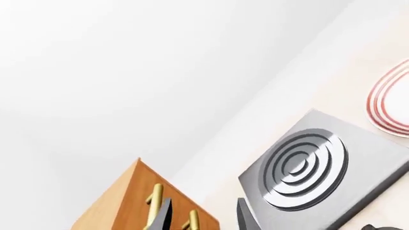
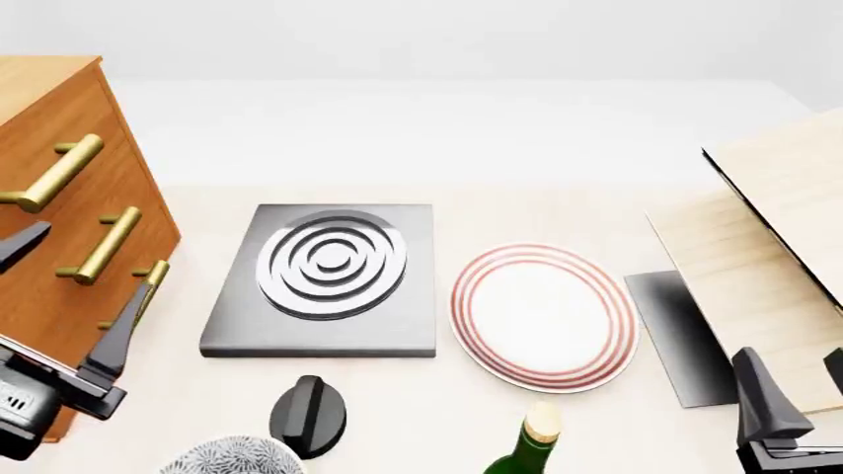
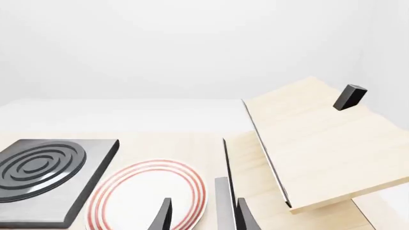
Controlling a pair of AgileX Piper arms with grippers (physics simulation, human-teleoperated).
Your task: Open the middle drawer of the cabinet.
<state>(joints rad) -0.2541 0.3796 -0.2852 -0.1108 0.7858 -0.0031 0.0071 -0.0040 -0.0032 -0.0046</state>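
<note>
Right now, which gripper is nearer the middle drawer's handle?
Left. The left gripper sits open right at the middle drawer's handle on the cabinet. The right gripper is far across the table, by the wooden boards.

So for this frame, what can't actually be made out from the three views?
- Cabinet: cut off by the front view's left edge, so drawer fronts and how far any is pulled are unclear.
- Left gripper: open by the handles; contact cannot be told.
- Green bottle and patterned bowl: cropped by the bottom edge.
- Right gripper: one finger cut off at the front view's right edge.
</note>
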